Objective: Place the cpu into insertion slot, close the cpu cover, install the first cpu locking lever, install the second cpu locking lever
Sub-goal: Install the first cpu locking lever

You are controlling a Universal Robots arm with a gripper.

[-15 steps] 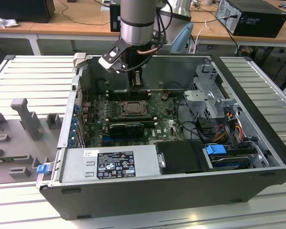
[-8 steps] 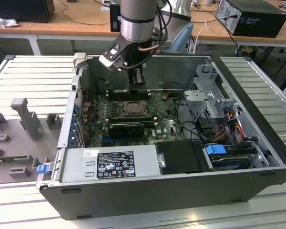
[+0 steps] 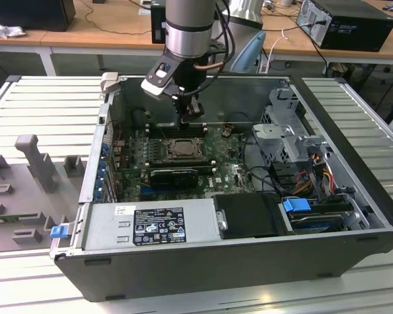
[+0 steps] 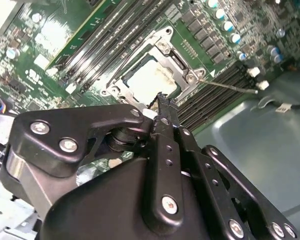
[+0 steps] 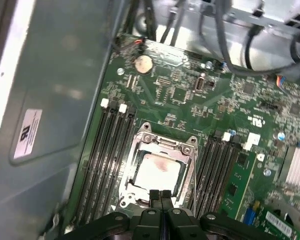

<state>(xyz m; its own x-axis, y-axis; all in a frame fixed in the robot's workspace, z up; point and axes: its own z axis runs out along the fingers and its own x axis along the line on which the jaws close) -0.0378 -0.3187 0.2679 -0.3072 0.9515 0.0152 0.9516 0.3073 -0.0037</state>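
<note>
Silvery cover [image 5: 140, 146] lies shut over the cpu [image 5: 157, 172] in the slot [image 3: 182, 150], directly below the gripper [image 5: 160, 192] tip. Fingers pressed together, nothing held. 1 thin lever [image 4: 235, 88] stands free just past the tip. Judged step: lever 1. It calls for the closed tip pressing that rod down to latch.

I see the cpu [image 5: 157, 172] seated flat in the insertion slot [image 3: 167, 150], just above centre in the exterior view. It sits pale face up, with a brownish smear. The cpu cover [image 5: 165, 141], a silvery frame, lies down around it, and the chip shows through its square cut-out.
</note>
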